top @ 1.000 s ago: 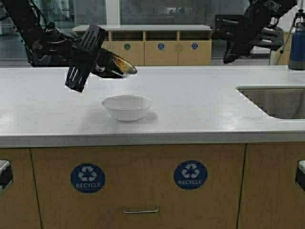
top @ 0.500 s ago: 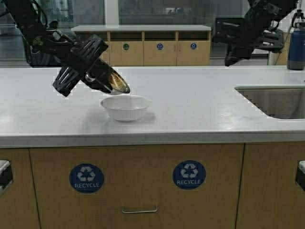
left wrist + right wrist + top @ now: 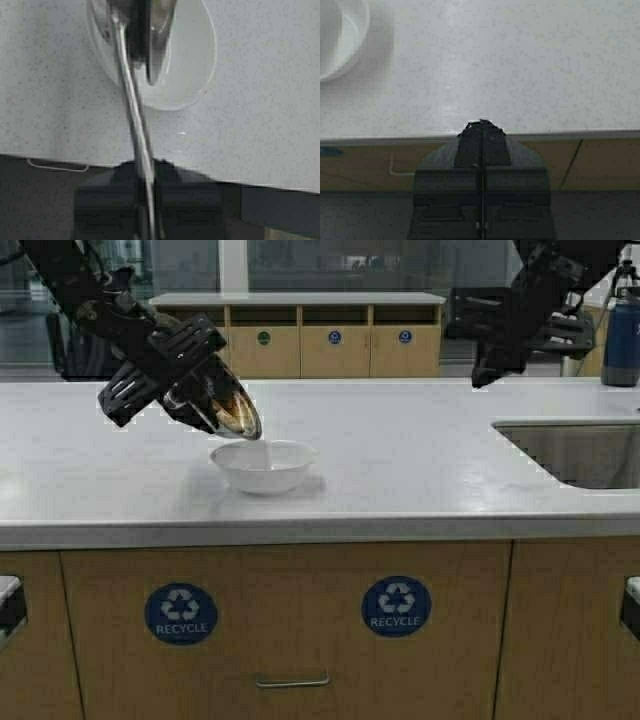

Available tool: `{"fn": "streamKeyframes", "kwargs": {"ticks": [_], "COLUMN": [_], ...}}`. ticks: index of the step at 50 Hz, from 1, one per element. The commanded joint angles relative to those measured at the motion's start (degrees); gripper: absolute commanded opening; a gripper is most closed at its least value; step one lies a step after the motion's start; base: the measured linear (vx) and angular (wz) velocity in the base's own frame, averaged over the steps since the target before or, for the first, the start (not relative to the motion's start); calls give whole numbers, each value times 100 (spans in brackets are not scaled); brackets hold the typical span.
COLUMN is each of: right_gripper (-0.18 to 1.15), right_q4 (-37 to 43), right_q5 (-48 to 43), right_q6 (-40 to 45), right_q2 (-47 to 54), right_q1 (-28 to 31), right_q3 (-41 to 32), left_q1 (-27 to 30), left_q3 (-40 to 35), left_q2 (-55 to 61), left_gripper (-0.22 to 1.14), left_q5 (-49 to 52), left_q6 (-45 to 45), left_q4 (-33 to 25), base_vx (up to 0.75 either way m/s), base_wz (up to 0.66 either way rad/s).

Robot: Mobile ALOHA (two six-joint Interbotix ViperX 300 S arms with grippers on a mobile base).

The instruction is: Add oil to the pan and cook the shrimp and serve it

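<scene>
Left gripper (image 3: pixel 165 365) clamps the handle of the pan (image 3: pixel 228 403), tipped steeply over the white bowl (image 3: pixel 265 466); keep the rim centred, tilt slowly; right gripper (image 3: pixel 492 370) pinched closed, idle, far right.

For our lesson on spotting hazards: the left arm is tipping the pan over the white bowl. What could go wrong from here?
1. The pan tilts steeply above the white bowl, so contents might land on the counter.
2. The left claw holds only the thin handle, so the pan could twist.
3. The pan's lip hangs close to the bowl and might knock it.
</scene>
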Motion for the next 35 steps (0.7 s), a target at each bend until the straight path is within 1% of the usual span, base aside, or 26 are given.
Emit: {"fn": "streamKeyframes", "kwargs": {"ticks": [1,11,23,29,35], "right_gripper": [7,7,7,7,7], "right_q4": [9,9,9,9,9], "right_q5": [-62,-62,-70,-105,-114], "right_q6": [0,0,0,0,0], "right_q2": [-53,-53,-44,-53,-53], "right_q1": [9,9,9,9,18], "right_q3": [-114,-88,-97,-70,-53], "left_q1": [0,-9,-9,-88,-229], "left_q3": [-264,-281,-404,-483,-615], "left_q2": [-431,-519,-571,-589,-580], "left_gripper": [3,3,3,3,3], "left_q5": [18,220,316,466,729], "left_q6": [308,668,835,905,1178], "left_q4": [26,26,26,70,105], "base_vx": [0,0,0,0,0], "base_wz": [0,0,0,0,0]}}
